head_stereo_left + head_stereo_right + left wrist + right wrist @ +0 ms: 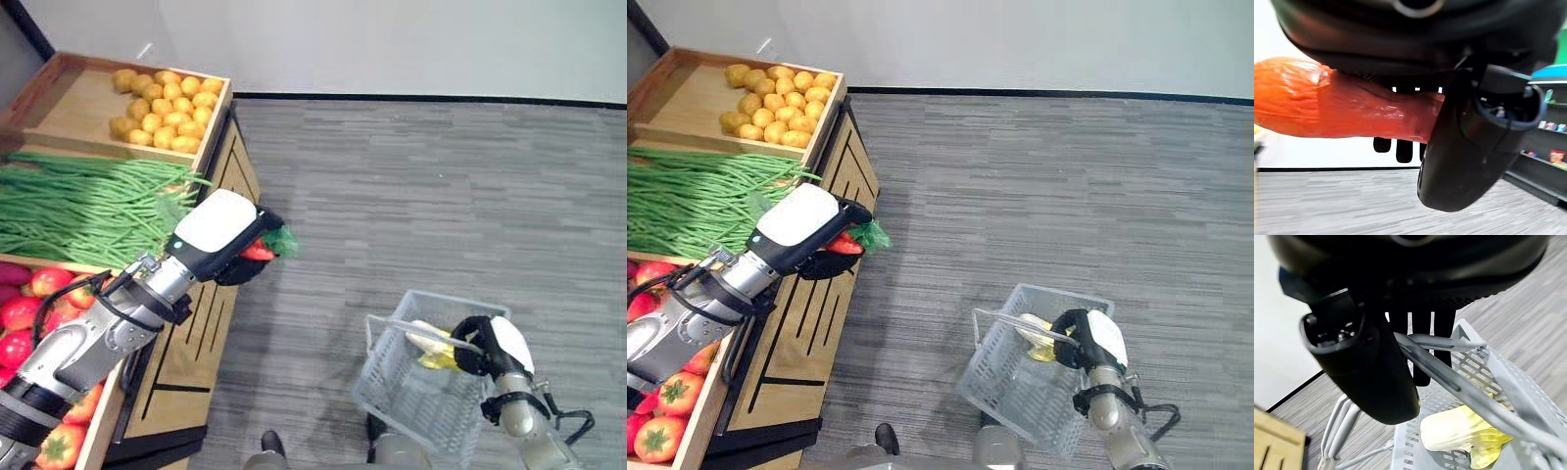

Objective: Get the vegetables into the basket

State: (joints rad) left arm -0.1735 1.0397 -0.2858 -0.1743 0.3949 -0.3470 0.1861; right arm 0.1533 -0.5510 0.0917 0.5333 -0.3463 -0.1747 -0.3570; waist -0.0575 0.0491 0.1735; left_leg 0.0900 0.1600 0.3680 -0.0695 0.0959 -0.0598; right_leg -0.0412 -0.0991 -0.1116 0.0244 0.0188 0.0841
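Left wrist view: our left hand [240,257] clamps carrot [1342,110] beside produce stand [201,323] | right hand [1371,357] grips basket [416,387] handle (cabbage [1459,435] inside) | risk: basket well apart, carrot could fall onto floor.

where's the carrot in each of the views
Left eye view: the carrot sits centre-left, held in the left hand just past the stand's edge, its green top pointing toward the floor side.
Right eye view: same, a little further left.
Left wrist view: large, running across the upper left under the hand.
Right wrist view: not in it.
Shared landmark: the green beans beside the hand.
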